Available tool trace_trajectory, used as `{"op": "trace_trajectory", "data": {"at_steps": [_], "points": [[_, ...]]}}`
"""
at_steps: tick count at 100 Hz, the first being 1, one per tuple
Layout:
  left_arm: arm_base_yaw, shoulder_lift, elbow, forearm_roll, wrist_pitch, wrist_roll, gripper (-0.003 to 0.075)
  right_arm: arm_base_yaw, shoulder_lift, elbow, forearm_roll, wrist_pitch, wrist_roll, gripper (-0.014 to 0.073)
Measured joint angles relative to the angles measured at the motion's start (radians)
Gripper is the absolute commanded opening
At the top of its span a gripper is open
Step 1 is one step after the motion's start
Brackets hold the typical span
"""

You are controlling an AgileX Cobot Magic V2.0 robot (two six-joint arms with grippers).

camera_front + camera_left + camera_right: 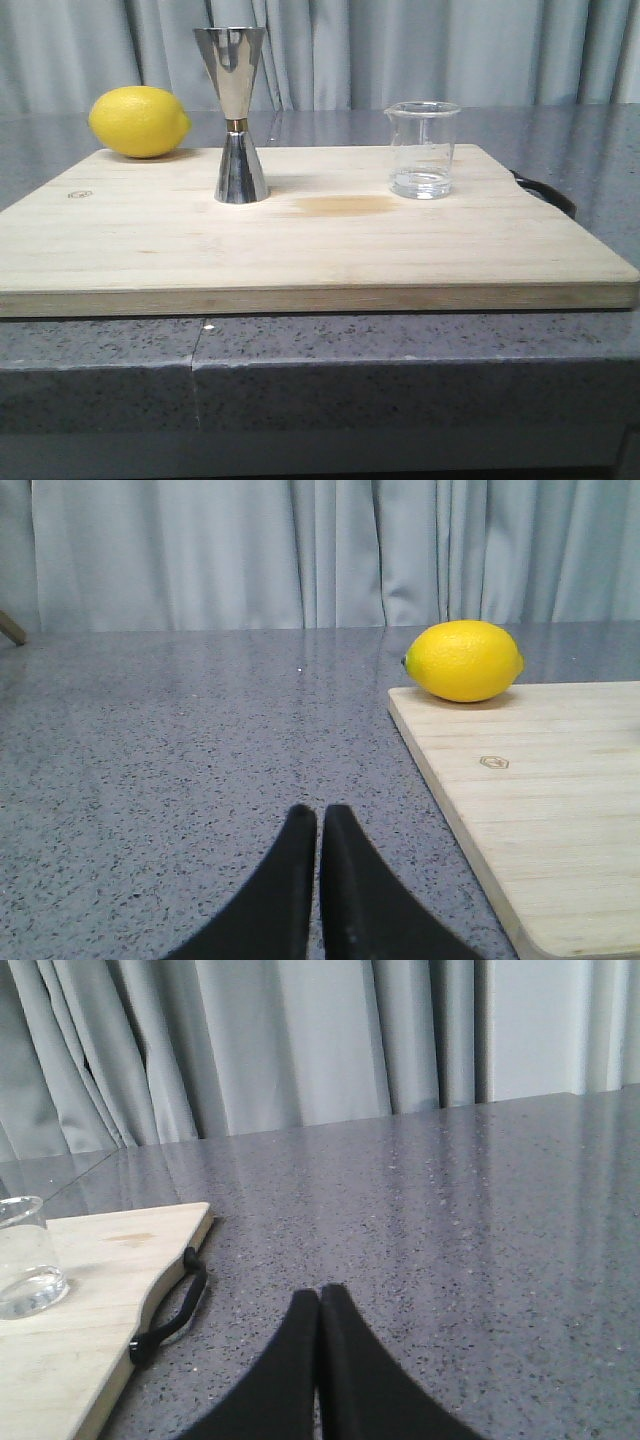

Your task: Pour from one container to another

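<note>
A tall shiny steel hourglass jigger (237,115) with a thin gold band at its waist stands upright on the wooden board (300,255), left of centre. A clear glass beaker (422,150) (25,1257) with a little clear liquid at its bottom stands to the jigger's right. Neither arm shows in the front view. My left gripper (319,815) is shut and empty above the grey counter, off the board's left edge. My right gripper (320,1295) is shut and empty above the counter, off the board's right side.
A yellow lemon (139,121) (464,660) lies on the board's far left corner. A black strap loop (545,192) (170,1315) hangs at the board's right edge. A pale stain (345,205) marks the board between jigger and beaker. Grey curtains hang behind the speckled counter (320,350).
</note>
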Motion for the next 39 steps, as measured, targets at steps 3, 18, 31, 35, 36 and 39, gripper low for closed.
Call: {"op": "trace_trajectory", "data": {"at_steps": [3, 18, 31, 35, 36, 39], "points": [[0.000, 0.000, 0.000, 0.000, 0.000, 0.000, -0.0019, 0.000, 0.000, 0.000, -0.006, -0.002, 0.002, -0.0075], [0.000, 0.000, 0.000, 0.000, 0.000, 0.000, -0.0019, 0.000, 0.000, 0.000, -0.010, -0.002, 0.004, -0.0075], [0.000, 0.000, 0.000, 0.000, 0.000, 0.000, -0.0019, 0.000, 0.000, 0.000, -0.012, -0.002, 0.004, -0.0075], [0.000, 0.000, 0.000, 0.000, 0.000, 0.000, -0.0019, 0.000, 0.000, 0.000, -0.012, -0.002, 0.005, -0.0075], [0.000, 0.000, 0.000, 0.000, 0.000, 0.000, -0.0019, 0.000, 0.000, 0.000, -0.012, -0.002, 0.005, -0.0075], [0.000, 0.000, 0.000, 0.000, 0.000, 0.000, -0.0019, 0.000, 0.000, 0.000, -0.012, -0.002, 0.005, -0.0075]]}}
